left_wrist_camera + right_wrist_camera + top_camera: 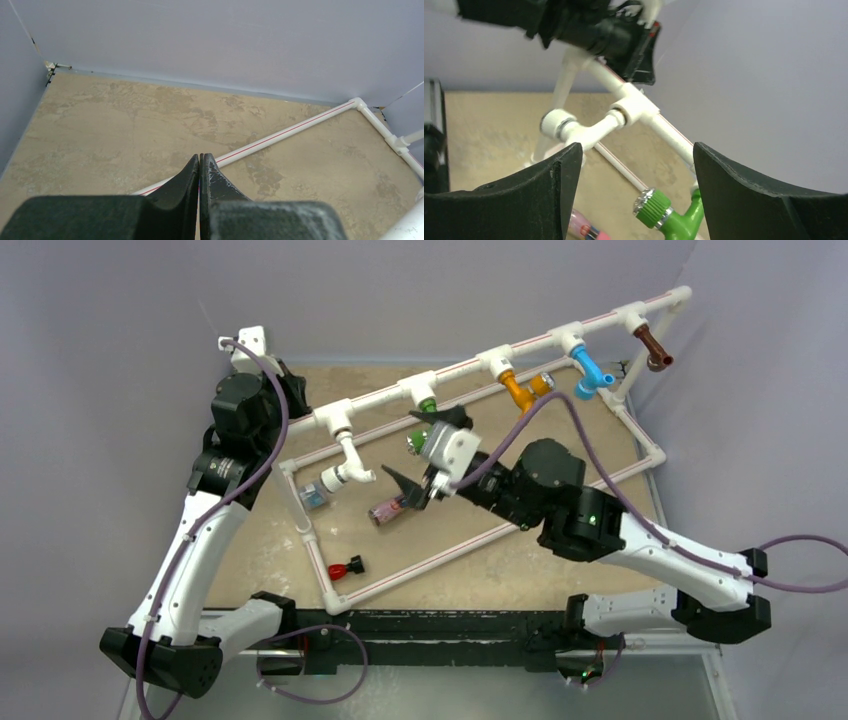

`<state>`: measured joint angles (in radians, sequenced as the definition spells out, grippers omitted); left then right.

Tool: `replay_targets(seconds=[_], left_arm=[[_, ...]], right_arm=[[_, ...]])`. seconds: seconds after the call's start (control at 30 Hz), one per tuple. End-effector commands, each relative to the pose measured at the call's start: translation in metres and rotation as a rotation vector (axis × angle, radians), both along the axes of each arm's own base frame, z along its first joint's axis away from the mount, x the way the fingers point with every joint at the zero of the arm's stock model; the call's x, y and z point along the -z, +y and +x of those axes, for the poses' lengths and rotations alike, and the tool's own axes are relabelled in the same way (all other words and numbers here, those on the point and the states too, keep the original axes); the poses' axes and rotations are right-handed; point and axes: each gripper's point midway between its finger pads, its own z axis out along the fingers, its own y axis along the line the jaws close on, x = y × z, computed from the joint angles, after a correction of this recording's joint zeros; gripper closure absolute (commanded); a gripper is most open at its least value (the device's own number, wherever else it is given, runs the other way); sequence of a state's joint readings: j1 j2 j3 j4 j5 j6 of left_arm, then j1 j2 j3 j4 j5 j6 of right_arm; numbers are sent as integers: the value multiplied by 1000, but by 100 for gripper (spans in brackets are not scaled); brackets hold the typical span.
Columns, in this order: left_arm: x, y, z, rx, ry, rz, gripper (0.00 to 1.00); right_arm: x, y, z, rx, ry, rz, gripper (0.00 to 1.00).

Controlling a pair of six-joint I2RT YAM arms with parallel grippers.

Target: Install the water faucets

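green faucet [671, 212] knob close-up, right wrist only

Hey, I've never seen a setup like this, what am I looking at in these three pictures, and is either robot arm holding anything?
These are two robot arms bolted to a table's near edge, each ending in a two-finger hand. The overhead picture looks down from above and behind them. The other two come from cameras on the wrists.

On the tan table stands a white pipe frame carrying small taps: white, green, orange, blue and brown. A pink-capped cylinder and a small red piece lie loose.

The left hand is shut and empty. The right hand is open around the green tap, not gripping it.
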<state>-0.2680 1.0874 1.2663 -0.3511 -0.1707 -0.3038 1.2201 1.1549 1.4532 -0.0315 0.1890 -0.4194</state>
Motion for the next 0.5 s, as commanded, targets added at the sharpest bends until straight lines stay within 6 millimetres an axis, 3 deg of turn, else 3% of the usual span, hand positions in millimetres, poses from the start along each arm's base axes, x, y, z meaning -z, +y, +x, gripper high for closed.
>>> replay_targets(seconds=[0.0, 0.13, 0.3, 0.47], left_arm=[[96, -11, -29, 111, 343, 137, 100], [98, -11, -28, 109, 347, 139, 100], [99, -11, -29, 108, 347, 140, 100], [98, -11, -29, 110, 344, 140, 100]], right_arm=[[20, 10, -10, 28, -328, -281, 17], [50, 16, 2, 119, -442, -475, 16], [73, 23, 4, 193, -563, -616, 15], [74, 30, 1, 295, -689, -667, 15]])
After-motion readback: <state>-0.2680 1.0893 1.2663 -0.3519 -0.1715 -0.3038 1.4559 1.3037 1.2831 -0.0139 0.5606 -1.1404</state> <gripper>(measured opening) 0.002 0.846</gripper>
